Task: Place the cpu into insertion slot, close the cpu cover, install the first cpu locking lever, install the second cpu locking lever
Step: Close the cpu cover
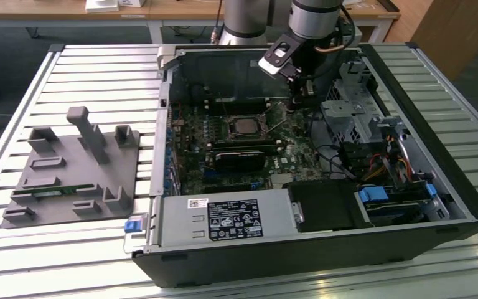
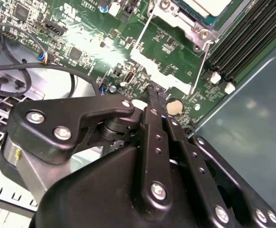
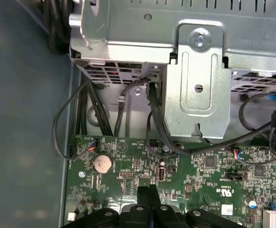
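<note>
**CPU's in, levers looked like the leftover job**

So the cpu [image 2: 208,5] was sitting in the insertion slot [image 1: 244,127], pale top showing; the cpu cover [image 2: 183,26] looked folded down around it, though I couldn't swear it lay fully flat; one locking lever [image 2: 144,32] and the second locking lever [image 2: 202,61] were thin rods that seemed to stand free of the board, so I'd call both not yet latched; the gripper [image 2: 155,95] hung just beside the slot, over the green motherboard [image 3: 128,175] near the coin battery [image 3: 102,164], fingers pinched together with nothing visible between them; roughly halfway through, I'd guess.
</note>
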Tool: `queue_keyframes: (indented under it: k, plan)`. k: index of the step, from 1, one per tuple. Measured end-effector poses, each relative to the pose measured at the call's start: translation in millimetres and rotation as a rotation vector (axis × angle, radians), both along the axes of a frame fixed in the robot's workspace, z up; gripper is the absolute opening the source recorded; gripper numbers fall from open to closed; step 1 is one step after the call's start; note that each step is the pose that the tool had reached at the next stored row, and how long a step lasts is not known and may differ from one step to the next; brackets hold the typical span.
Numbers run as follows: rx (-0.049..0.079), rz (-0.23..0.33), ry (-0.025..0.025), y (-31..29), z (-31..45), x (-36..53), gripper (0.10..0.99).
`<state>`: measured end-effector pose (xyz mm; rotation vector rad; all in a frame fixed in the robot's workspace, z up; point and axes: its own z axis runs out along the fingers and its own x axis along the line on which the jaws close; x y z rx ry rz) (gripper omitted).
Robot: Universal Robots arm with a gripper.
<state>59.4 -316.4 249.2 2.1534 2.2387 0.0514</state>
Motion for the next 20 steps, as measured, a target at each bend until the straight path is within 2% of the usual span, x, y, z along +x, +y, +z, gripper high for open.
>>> queue_keyframes:
  k: [2,7,20]
  plan:
    - [0.000,-0.001,0.0021,0.1,-1.4,1.0,0.106]
    - [0.000,-0.003,0.0113,0.2,-5.7,0.9,0.106]
    - [0.002,-0.004,0.0120,0.2,-5.8,-17.1,0.106]
